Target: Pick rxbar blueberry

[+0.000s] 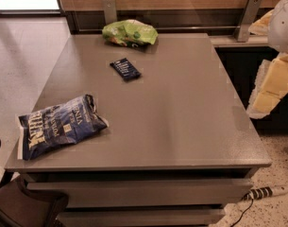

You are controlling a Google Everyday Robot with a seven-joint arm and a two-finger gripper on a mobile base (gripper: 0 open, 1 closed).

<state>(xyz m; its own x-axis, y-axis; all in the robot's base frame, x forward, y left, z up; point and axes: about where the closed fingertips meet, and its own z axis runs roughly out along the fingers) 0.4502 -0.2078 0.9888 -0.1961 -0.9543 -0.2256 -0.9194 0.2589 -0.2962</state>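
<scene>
- Your cream-coloured hand (268, 86) is cut off at the right edge; it is apart.
- The small flat navy rxbar blueberry (125, 69) lies on the grey tabletop (181, 122), its long axis running far-left to near-right.

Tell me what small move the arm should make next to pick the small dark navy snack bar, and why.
Probably swing the gripper left, toward a spot above the small flat dark navy snack bar. The gripper sits beyond the right edge of the grey table, far from the bar, which lies flat, apart from the green chip bag and the large blue chip bag.
</scene>
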